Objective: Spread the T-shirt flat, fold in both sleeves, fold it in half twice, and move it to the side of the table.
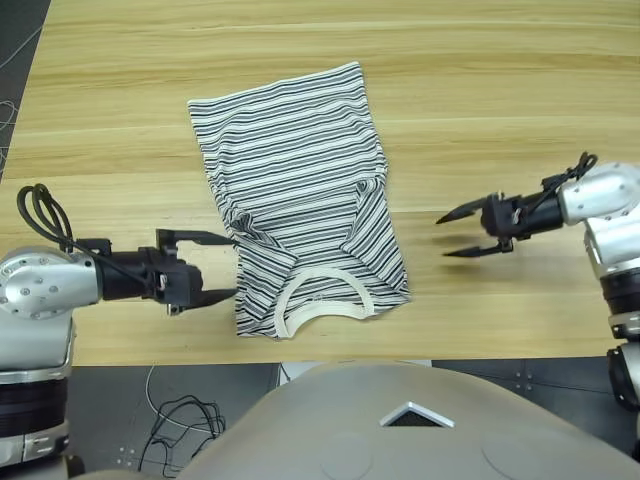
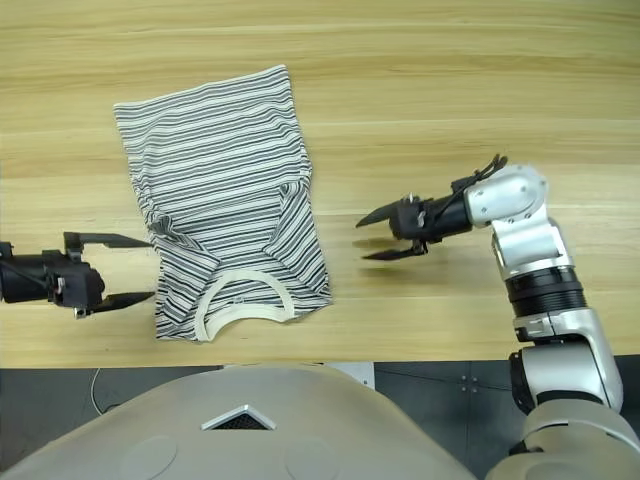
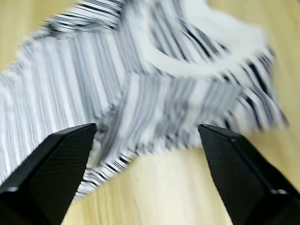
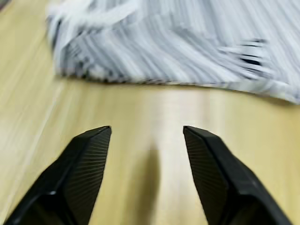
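A black-and-white striped T-shirt (image 1: 290,180) lies on the wooden table (image 1: 500,100), both sleeves folded in over its body, its white collar (image 1: 322,300) toward the near edge. My left gripper (image 1: 232,267) stands open right at the shirt's near left corner, its fingertips (image 3: 70,154) framing the striped cloth (image 3: 154,93). To the right of the shirt my right gripper (image 1: 443,236) is open too, a short gap of bare wood away from the shirt's right edge (image 4: 178,56).
Bare wood stretches wide to the right of the shirt and behind it. The table's near edge (image 1: 480,358) runs just below the collar. Cables (image 1: 180,420) lie on the dark floor under the left arm.
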Controlling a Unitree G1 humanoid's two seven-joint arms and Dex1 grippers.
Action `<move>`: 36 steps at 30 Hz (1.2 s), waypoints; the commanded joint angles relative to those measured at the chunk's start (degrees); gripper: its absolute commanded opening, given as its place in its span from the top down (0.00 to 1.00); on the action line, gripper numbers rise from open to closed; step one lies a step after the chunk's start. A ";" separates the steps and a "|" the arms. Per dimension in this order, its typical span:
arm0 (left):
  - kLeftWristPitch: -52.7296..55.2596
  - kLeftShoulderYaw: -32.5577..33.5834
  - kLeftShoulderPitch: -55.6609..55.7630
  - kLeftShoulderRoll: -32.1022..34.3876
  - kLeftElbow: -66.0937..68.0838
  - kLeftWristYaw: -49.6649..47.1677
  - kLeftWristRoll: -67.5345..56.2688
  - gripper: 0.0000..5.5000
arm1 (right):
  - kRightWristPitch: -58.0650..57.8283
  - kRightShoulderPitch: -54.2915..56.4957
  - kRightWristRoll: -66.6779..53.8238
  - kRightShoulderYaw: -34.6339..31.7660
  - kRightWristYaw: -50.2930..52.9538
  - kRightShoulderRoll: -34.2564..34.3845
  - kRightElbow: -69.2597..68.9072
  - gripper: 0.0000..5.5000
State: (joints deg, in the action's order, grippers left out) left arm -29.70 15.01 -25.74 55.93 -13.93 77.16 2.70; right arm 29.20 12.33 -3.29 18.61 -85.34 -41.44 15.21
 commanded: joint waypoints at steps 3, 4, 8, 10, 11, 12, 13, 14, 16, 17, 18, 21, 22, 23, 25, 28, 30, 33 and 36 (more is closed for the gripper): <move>-9.42 3.13 -7.45 6.19 -0.32 -2.33 6.63 0.25 | 25.22 -0.24 1.29 3.43 3.11 1.17 2.74 0.47; -9.95 3.44 -7.67 6.41 -0.57 -3.01 6.61 0.25 | 28.66 0.27 1.90 4.23 4.06 1.48 4.08 0.47; -12.76 1.04 -7.26 6.43 -0.04 -5.83 7.86 0.25 | 39.26 1.77 3.67 6.75 8.92 3.06 8.48 0.47; -15.13 -2.28 -6.80 5.42 0.23 -7.75 9.16 0.25 | 42.99 2.52 4.39 7.94 11.58 3.83 10.19 0.47; -16.57 -4.19 -6.89 4.72 0.51 -8.97 10.23 0.25 | 45.31 2.93 5.24 8.56 13.06 4.12 11.18 0.47; -17.96 -5.78 -6.87 4.10 1.00 -10.17 11.25 0.25 | 46.78 3.22 6.16 9.14 14.19 4.26 12.03 0.47; -19.46 -7.54 -6.72 3.51 2.08 -11.48 12.56 0.25 | 48.36 3.50 7.51 9.64 15.46 4.56 13.19 0.47; -20.41 -8.78 -6.60 3.32 2.90 -12.62 13.50 0.25 | 49.48 3.81 8.65 10.11 16.71 4.70 14.12 0.47; -22.21 -10.63 -5.89 3.28 5.11 -14.98 15.85 0.25 | 51.29 4.61 11.78 10.52 19.26 5.11 16.11 0.47; -23.04 -11.31 -5.19 3.51 6.26 -15.97 17.41 0.25 | 52.39 4.99 13.90 10.33 20.44 5.47 17.12 0.47; -23.89 -11.92 -4.44 3.70 7.33 -17.02 18.79 0.25 | 53.19 5.40 15.81 10.20 21.76 5.79 18.16 0.47; -24.68 -13.82 -1.49 4.17 8.05 -19.19 21.20 0.25 | 54.56 6.40 20.11 10.35 25.69 6.14 20.07 0.47; -24.68 -14.49 -0.65 4.31 7.69 -19.79 21.37 0.25 | 54.83 6.67 21.30 10.59 27.05 6.19 20.52 0.47; -24.36 -15.19 0.06 4.38 7.22 -20.25 21.28 0.25 | 55.08 6.81 22.47 10.76 28.35 6.19 20.93 0.47; -23.53 -16.51 1.24 4.56 5.86 -20.85 20.91 0.25 | 55.55 7.04 25.32 10.99 30.78 6.57 22.10 0.47; -21.63 -17.78 2.37 5.34 4.19 -20.92 20.04 0.25 | 56.18 7.41 30.31 10.89 34.38 7.32 23.64 0.47; -20.18 -18.58 2.46 5.87 2.83 -20.81 19.06 0.25 | 56.50 7.40 33.41 10.98 36.96 7.83 24.75 0.47; -17.82 -20.05 2.47 6.25 0.60 -20.67 17.28 0.25 | 56.43 7.39 38.46 11.19 40.98 8.44 25.82 0.47; -15.60 -21.15 2.65 6.66 -0.43 -20.91 16.09 0.35 | 56.15 7.78 42.13 12.27 44.75 8.68 26.97 0.50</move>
State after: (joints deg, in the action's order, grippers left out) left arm -46.98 -5.32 -23.22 61.39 -13.50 56.05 19.86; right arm 87.21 20.86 32.06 28.84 -40.43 -32.61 40.22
